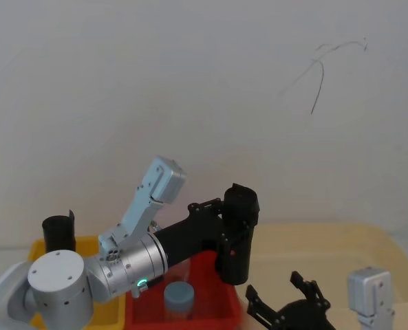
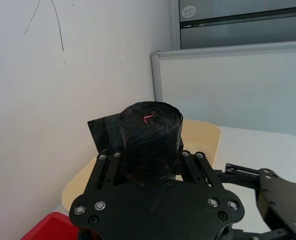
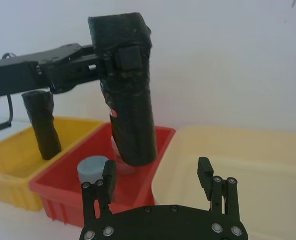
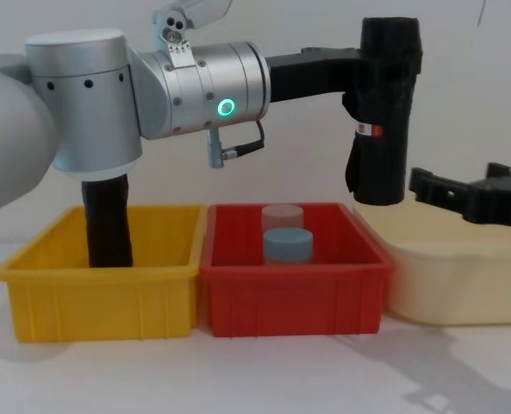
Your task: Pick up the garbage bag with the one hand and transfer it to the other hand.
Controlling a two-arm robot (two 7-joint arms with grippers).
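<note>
Holding the garbage bag (image 4: pixel 383 155) clamped near its top, the left gripper (image 3: pixel 122 59) hangs it upright over the red bin (image 4: pixel 289 285) edge — close the right gripper (image 3: pixel 156 172), spread open below, around the lower half.

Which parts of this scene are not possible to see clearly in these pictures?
Chest view: the foot of the slim black roll is behind the wall of the yellow bin.
Chest view: the label on the garbage bag is too small to read.
Left wrist view: the body of the left gripper hides the bag's lower part.
Head view: the open right gripper is cut off by the bottom edge.
</note>
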